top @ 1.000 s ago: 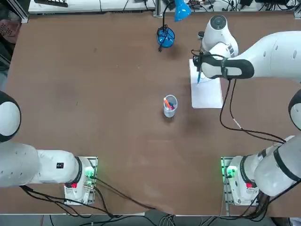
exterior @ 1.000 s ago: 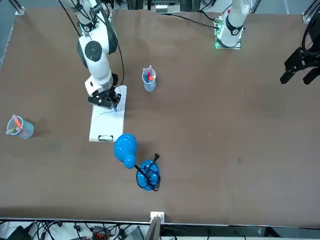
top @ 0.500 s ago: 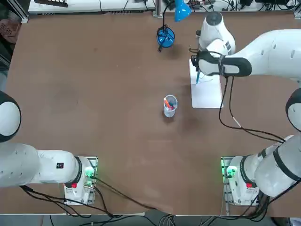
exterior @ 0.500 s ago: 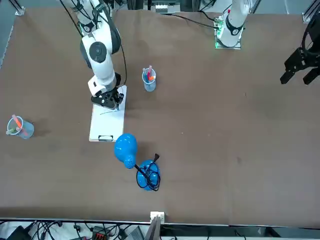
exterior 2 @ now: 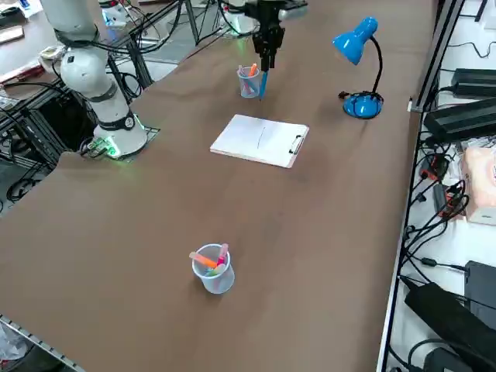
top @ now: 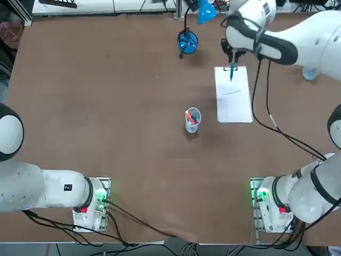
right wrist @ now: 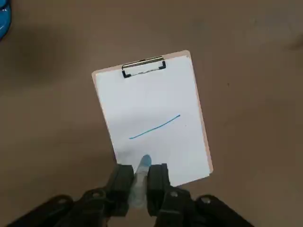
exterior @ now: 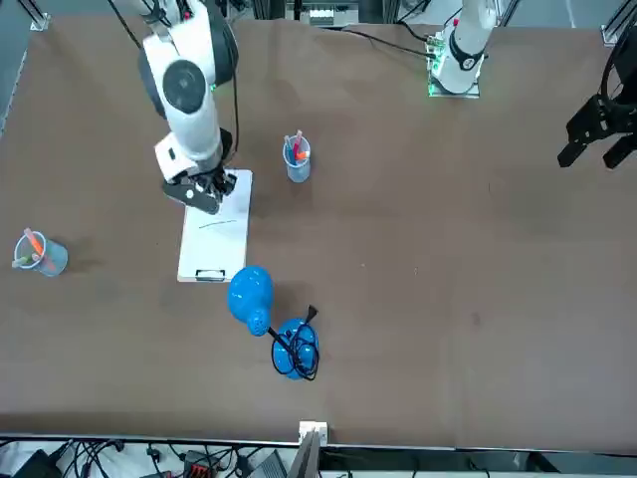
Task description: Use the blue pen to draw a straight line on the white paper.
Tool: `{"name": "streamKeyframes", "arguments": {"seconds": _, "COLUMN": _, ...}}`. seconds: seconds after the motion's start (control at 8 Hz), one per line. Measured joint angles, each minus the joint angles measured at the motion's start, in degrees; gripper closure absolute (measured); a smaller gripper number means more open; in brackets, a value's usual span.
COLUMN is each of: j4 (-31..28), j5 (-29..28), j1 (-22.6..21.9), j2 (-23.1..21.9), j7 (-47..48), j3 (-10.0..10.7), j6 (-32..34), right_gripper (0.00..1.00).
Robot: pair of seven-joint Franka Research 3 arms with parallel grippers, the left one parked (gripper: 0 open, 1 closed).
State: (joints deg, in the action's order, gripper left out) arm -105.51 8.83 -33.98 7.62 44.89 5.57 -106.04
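1. Top view: The right gripper grips the blue pen above the clip end of the white paper, where a thin blue line runs across the sheet. A pen cup stands well apart, toward the parked arm's side.
2. Front view: The right gripper reaches over the edge of the paper, which lies on a clipboard near a blue lamp. A second cup holds several pens.
3. Right side view: The blue pen points down from the gripper, its tip raised clear of the sheet.
4. Right wrist view: Jaws closed on the pen's pale barrel, fingers pressing from both sides; the drawn stroke bends slightly.
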Motion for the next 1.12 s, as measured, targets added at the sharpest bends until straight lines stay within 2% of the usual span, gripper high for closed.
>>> {"name": "streamKeyframes", "arguments": {"seconds": 0.25, "j4": 1.21, "j5": -0.12, "j1": 2.29, "j2": -1.94, "j7": -7.15, "j3": 2.17, "j6": 3.25, "right_gripper": 0.8}}
{"name": "streamKeyframes", "arguments": {"seconds": 0.5, "j4": 1.34, "j5": -0.18, "j1": 8.82, "j2": -3.58, "j7": -18.27, "j3": 4.12, "j6": 4.57, "right_gripper": 0.8}}
{"name": "streamKeyframes", "arguments": {"seconds": 1.12, "j4": 1.21, "j5": -0.11, "j1": 27.25, "j2": -3.93, "j7": -43.54, "j3": 4.93, "j6": 2.73, "right_gripper": 0.8}}
